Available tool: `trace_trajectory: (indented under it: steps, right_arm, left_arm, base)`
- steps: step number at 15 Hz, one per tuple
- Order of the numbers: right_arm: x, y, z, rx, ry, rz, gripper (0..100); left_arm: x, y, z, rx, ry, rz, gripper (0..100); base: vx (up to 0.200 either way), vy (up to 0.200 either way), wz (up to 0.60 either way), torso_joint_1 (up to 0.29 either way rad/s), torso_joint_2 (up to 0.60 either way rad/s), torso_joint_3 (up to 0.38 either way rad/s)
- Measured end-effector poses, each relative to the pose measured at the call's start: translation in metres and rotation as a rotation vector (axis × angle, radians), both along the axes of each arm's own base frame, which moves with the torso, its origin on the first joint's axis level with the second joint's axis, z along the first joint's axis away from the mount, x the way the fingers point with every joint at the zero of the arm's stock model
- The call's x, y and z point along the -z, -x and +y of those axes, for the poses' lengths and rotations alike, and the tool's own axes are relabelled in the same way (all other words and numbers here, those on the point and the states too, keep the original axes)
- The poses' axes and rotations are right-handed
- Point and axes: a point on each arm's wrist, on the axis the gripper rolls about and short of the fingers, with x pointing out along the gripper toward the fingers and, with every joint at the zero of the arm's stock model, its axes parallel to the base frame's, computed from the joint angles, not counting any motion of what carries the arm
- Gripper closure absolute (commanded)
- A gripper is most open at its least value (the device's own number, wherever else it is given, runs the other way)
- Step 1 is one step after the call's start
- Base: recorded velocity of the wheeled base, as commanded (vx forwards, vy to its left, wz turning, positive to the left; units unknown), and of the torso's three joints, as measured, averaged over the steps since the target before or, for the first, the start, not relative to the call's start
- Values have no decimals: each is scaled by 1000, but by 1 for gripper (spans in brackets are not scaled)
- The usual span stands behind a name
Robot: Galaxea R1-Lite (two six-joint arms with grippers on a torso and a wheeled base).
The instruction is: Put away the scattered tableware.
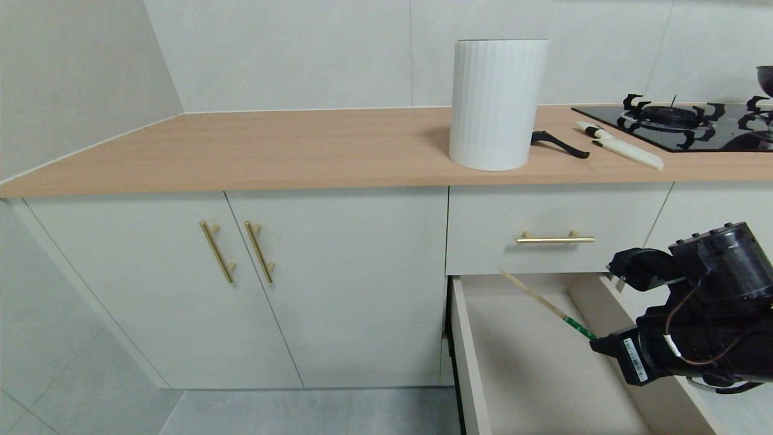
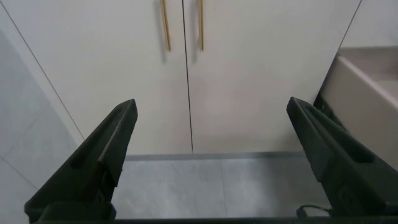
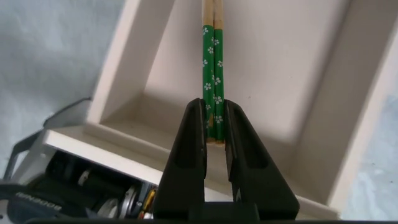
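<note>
Right gripper [image 3: 214, 109] pinches the green-ended chopsticks [image 3: 211, 62] by their butt, tips running toward 10 o'clock over the open drawer [image 1: 468, 344], not yet released; left gripper [image 2: 211, 106] hangs spread and empty before the cabinet doors [image 2: 249, 74]. I judge the task early: a white knife [image 1: 622, 147] and a black-handled utensil [image 1: 558, 143] lie on the counter [image 1: 302, 145] at 3 o'clock of the white canister [image 1: 496, 103], unstowed.

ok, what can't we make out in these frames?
1. Black-handled utensil: head view, its far end is hidden behind the white canister.
2. Open drawer: head view, its front is cut off by the bottom edge.
3. Chopsticks: right wrist view, tips cut off by the top edge.
4. Hob: head view, cut off by the right edge.
</note>
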Motion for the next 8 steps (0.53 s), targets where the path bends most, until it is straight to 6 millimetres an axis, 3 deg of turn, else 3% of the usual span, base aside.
trace_trajectory:
  steps: [3,8]
  right_arm:
    - [3,-2,1,1,7,13,100]
    - [11,-8,4,2,21,40,100]
  left_arm:
    - [0,0,0,0,-1,0,0]
    - [0,0,0,0,0,0,0]
  base:
    - [0,0,0,-58,289,220]
    - [0,0,0,-8,28,19]
